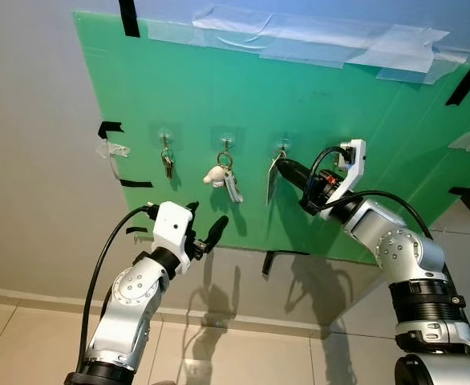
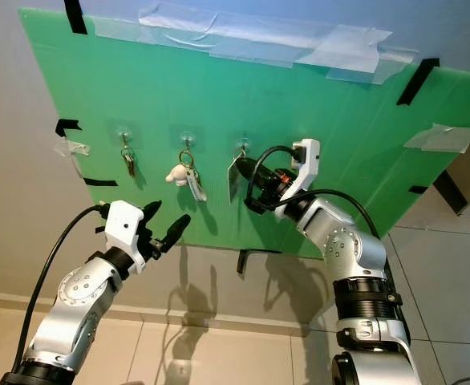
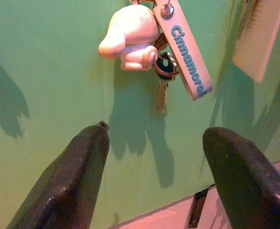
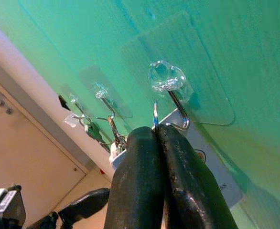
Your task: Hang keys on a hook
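A green board (image 1: pixel 363 144) on the wall carries three clear stick-on hooks. Small keys (image 1: pixel 168 163) hang on the left one. On the middle one hangs a white plush keychain (image 3: pixel 130 31) with a blue-lettered strap. At the right hook (image 4: pixel 171 90), my right gripper (image 4: pixel 158 131) is shut on a thin key ring (image 4: pixel 155 114) with a pale tag (image 1: pixel 273 180) dangling below. The ring sits right beside the hook's wire; I cannot tell whether it is over it. My left gripper (image 1: pixel 207 218) stands open below the plush keychain, touching nothing.
Clear tape (image 1: pixel 315 36) and black tape strips (image 1: pixel 128 16) fix the board to the grey wall. A loose black strip (image 1: pixel 279 255) hangs at its lower edge. Tiled floor (image 1: pixel 243 353) lies below. A wooden cabinet (image 2: pixel 467 184) stands at the right.
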Available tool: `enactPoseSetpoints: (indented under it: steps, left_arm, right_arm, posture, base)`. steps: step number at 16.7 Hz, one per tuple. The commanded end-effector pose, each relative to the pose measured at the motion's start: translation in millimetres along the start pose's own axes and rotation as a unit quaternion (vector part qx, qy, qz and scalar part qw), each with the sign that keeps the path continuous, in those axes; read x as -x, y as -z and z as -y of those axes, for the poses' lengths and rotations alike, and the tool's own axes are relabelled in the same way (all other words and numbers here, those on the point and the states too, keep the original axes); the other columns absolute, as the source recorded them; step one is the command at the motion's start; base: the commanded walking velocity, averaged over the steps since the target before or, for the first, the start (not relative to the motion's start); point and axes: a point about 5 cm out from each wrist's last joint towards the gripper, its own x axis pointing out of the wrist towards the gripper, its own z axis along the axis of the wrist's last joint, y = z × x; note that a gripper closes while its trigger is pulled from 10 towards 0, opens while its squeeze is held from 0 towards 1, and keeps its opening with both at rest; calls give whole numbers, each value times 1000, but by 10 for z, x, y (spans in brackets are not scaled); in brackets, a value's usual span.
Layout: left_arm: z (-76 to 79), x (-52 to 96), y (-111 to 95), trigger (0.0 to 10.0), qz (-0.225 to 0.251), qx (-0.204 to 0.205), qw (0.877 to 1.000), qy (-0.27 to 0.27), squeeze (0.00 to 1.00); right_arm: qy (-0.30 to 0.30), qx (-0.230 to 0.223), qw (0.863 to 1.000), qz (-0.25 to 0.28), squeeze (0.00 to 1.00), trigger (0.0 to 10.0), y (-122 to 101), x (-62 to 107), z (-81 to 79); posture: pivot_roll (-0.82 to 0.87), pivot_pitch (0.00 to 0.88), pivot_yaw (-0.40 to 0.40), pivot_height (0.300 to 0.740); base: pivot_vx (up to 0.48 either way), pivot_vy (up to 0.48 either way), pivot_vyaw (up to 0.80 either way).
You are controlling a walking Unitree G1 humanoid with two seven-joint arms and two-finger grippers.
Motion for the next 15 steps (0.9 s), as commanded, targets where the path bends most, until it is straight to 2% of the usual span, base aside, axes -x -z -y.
enactPoseSetpoints:
  steps: [1, 3, 5, 10, 11, 14, 15]
  left_arm:
    - [18, -22, 8, 10000, -2, -1, 1000, 8, 0]
    - [26, -22, 8, 10000, -2, -1, 1000, 9, 0]
    - [35, -23, 8, 10000, -2, 0, 1000, 10, 0]
    - [52, -25, -3, 10000, -1, 0, 1000, 11, 0]
    - [57, -26, -4, 10000, -2, 0, 1000, 11, 0]
    - [63, -26, -6, 10000, -2, 0, 1000, 11, 0]
    - [65, -27, -7, 10000, -2, 1, 1000, 11, 0]
  right_arm:
    - [7, -12, 1000, 15, 0, 10000, -74, 15, 23]
    - [5, -32, 999, 21, 0, 10000, -71, 26, 36]
    - [-4, -79, 996, 29, 0, 10000, -83, 42, 45]
    - [19, -126, 991, 38, 0, 10000, -105, 68, 137]
    - [33, -161, 986, 36, 0, 10000, -84, 68, 179]
    - [59, -184, 981, 3, 0, 10000, 53, 76, 235]
    - [76, -177, 981, -37, 0, 10000, 189, 88, 259]
  posture:
    - [50, 0, -56, 740]
    - [48, 0, -56, 740]
    - [47, 0, -57, 740]
    - [48, 0, -60, 740]
    - [49, 0, -62, 740]
    - [49, 0, -63, 740]
    - [47, 0, -65, 740]
  base:
    - [0, 0, 0]
    - [0, 0, 0]
    - [0, 0, 0]
    - [0, 0, 0]
    - [0, 0, 0]
    - [0, 0, 0]
    - [0, 0, 0]
